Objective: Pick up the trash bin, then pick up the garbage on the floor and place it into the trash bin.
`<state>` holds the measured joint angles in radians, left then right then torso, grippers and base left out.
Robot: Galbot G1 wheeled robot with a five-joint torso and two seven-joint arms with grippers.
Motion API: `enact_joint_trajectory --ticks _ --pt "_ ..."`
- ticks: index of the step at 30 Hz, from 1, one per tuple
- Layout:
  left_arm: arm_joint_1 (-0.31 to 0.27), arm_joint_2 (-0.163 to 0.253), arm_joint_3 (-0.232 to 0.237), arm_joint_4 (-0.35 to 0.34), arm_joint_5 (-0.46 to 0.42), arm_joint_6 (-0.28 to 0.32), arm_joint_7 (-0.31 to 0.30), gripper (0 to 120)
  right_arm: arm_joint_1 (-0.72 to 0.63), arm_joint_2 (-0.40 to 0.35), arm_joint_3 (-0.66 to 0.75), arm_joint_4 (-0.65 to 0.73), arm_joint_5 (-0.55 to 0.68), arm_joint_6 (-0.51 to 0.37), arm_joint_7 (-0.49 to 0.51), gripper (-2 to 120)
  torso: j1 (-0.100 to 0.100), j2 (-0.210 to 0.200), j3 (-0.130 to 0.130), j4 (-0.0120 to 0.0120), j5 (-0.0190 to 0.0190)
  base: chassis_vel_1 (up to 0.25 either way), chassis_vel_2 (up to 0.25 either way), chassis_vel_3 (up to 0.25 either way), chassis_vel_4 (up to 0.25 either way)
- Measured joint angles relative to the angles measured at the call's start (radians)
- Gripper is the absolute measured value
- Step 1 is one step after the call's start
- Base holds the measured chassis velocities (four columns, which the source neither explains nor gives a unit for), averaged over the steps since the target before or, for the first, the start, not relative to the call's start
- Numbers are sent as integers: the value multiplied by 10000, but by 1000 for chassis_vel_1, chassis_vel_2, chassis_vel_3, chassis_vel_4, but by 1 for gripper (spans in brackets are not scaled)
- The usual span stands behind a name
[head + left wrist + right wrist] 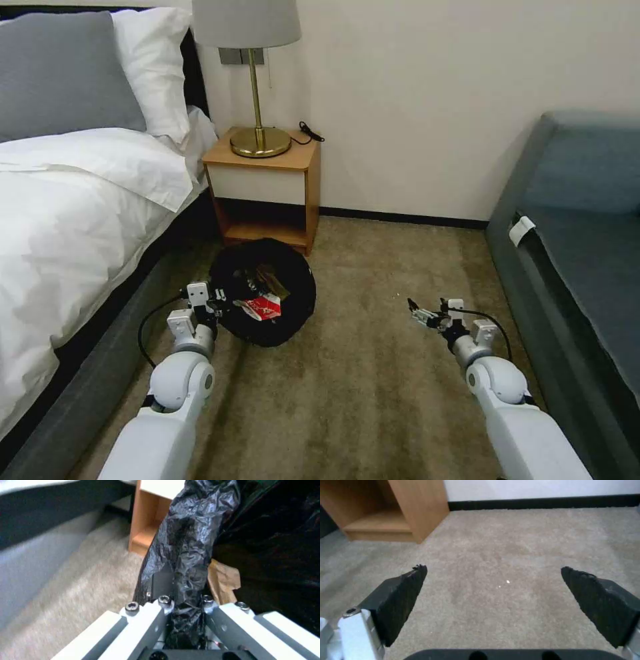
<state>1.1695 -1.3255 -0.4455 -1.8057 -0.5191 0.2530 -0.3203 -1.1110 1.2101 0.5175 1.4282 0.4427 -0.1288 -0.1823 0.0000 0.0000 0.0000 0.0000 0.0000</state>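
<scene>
The trash bin (263,293), round and lined with a crinkled black bag, hangs just above the carpet in front of the nightstand. My left gripper (217,308) is shut on its near left rim; the left wrist view shows the bag-covered rim (186,555) pinched between the jaws. Inside the bin lie a red-and-white carton (261,308), brown paper (224,578) and a gold-yellow wrapper (270,280). My right gripper (417,312) hovers open over bare carpet to the right of the bin, with nothing between its black pads (405,593).
A wooden nightstand (267,193) with a brass lamp (257,87) stands behind the bin. The bed (73,220) lines the left side and a blue-grey sofa (580,253) the right. Open carpet (373,373) lies between them.
</scene>
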Motion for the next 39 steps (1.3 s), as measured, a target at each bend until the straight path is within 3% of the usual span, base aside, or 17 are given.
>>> enact_joint_trajectory --ticks 1,3,8,10,11,14,15,18,22,31,39 --pt "-4 -36 -2 -35 -129 30 -95 0 -29 0 38 14 5 13 -14 100 0 0 0 0 0 0 0 0 0" --pt "-105 -338 15 -308 -1428 299 -760 0 -251 17 294 134 32 101 -96 100 0 0 0 1 1 0 0 0 0" --pt "-285 -704 62 -427 -2670 589 -1459 0 -475 55 491 233 32 178 -167 100 0 0 0 -2 3 0 0 0 0" --pt "-473 -1095 62 -415 -3667 985 -2320 0 -726 80 661 349 6 256 -277 100 0 0 0 -1 2 0 0 0 0" --pt "-473 -1095 62 -415 -3667 985 -2320 0 -726 80 661 349 6 256 -277 100 0 0 0 -1 2 0 0 0 0" --pt "-655 -1326 66 -239 -4161 1488 -3330 0 -966 93 829 451 -69 294 -383 100 0 0 0 -2 1 0 0 0 0" --pt "-655 -1326 66 -239 -4161 1488 -3330 0 -966 93 829 451 -69 294 -383 100 0 0 0 -2 1 0 0 0 0" --pt "-773 -1386 -9 -116 -4605 2413 -4467 0 -1040 113 876 477 -214 345 -488 100 0 0 0 -3 -1 0 0 0 0" --pt "-884 -1348 -249 55 -4737 2800 -4991 0 -906 177 702 411 -291 380 -551 100 0 0 0 9 2 0 0 0 0" --pt "-1616 -1179 -227 845 -5247 2863 -5137 0 -992 428 773 265 -624 534 -628 100 0 0 0 -3 -1 0 0 0 0" --pt "-2369 -1313 -187 1622 -5807 3081 -5481 0 -813 601 514 321 -712 570 -633 100 0 0 1 -1 -1 0 0 0 0"
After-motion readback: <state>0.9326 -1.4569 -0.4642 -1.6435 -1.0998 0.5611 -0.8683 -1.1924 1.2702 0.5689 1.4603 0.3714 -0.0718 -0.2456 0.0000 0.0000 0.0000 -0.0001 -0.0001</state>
